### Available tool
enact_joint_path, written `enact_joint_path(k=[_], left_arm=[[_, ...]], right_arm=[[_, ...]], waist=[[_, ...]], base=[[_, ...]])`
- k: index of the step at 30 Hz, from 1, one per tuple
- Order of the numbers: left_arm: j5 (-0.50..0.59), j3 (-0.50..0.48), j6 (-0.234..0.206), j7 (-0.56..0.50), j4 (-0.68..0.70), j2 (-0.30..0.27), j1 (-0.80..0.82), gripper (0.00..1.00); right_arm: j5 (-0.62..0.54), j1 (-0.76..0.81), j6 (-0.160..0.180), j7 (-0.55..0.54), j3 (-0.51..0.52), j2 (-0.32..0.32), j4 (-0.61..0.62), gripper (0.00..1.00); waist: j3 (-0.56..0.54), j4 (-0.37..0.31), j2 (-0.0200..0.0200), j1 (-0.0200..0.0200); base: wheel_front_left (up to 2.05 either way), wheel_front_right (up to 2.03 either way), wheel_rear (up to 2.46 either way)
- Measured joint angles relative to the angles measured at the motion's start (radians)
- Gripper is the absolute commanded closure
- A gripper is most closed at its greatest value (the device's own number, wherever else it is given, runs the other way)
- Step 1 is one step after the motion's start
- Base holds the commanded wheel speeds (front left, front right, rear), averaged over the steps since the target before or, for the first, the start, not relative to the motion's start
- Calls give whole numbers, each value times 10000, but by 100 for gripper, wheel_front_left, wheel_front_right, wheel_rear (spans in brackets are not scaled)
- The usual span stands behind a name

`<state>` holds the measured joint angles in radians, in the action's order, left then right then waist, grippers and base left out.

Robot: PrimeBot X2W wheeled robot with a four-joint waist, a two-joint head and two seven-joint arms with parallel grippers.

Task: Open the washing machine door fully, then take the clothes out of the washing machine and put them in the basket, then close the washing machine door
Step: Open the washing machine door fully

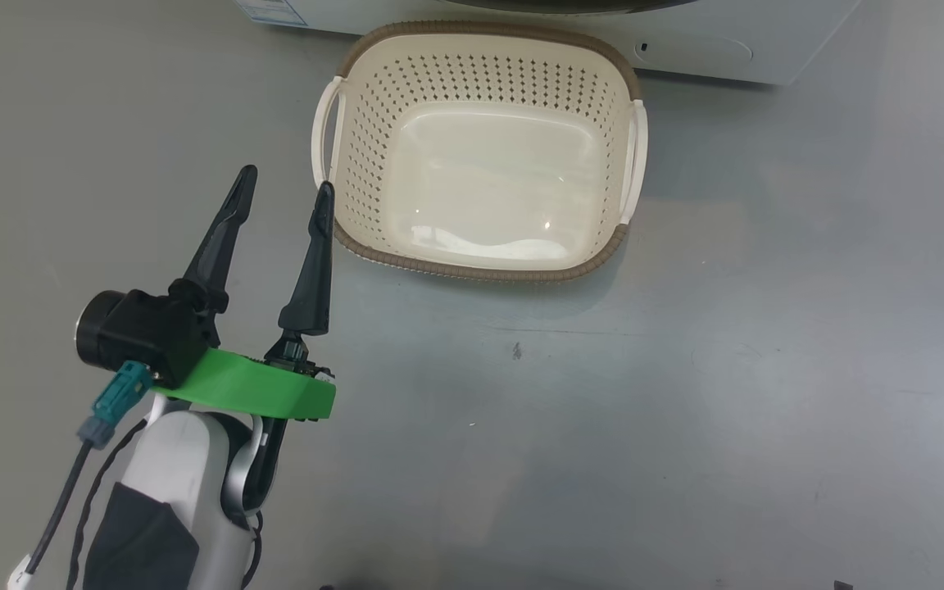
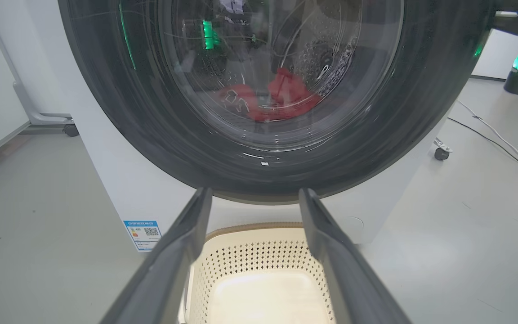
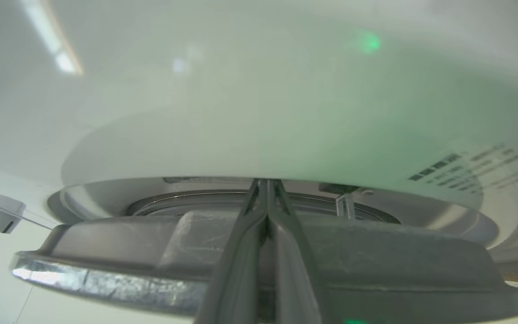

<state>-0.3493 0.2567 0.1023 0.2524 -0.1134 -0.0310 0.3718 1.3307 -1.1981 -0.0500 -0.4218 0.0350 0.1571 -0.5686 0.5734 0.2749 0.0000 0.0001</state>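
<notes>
Opening washing machine door [image 2: 106, 112]: right end effector [image 3: 265, 189] together at its edge, left end effector [image 1: 288, 180] apart; next, swing it wide

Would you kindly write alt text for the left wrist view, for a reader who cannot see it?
Red clothes show through the glass of the black-rimmed washing machine door. Below, the left end effector, fingers apart, points toward a cream basket before the washing machine.
</notes>
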Motion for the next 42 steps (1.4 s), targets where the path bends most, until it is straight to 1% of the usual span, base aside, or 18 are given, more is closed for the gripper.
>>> enact_joint_path(k=[13,16,19,21,24,31,33,42], left_arm=[[-132,12,12,0,-27,19,80,0],[-132,12,12,0,-29,21,106,0],[-213,12,12,0,-33,23,197,0],[-217,4,12,0,-59,25,204,0],[-217,-6,12,0,-94,25,203,0],[-217,4,12,0,-209,27,198,0],[-217,6,12,0,-255,29,189,0],[-173,25,12,0,-410,29,151,0]], right_arm=[[341,-541,-8,-775,-27,182,-752,100],[430,-584,-92,-1034,-44,236,-863,100],[562,-627,-105,-1306,-63,293,-1007,100],[713,-627,-194,-1488,-67,328,-1126,100],[844,-622,-209,-1783,-77,359,-1306,100],[1137,-456,-334,-2426,-119,355,-1567,100],[1241,-354,-407,-2581,-132,349,-1657,100],[1567,274,-546,-3218,-167,194,-1864,100]], waist=[[71,58,0,0],[61,44,0,0],[34,28,0,0],[-6,17,0,0],[-97,-15,0,0],[-362,-114,0,0],[-453,-146,0,0],[-911,-309,0,-1]], base=[[0,0,0],[0,0,0],[0,0,0],[0,0,0],[0,0,0],[0,0,0],[0,0,0],[0,0,0]])
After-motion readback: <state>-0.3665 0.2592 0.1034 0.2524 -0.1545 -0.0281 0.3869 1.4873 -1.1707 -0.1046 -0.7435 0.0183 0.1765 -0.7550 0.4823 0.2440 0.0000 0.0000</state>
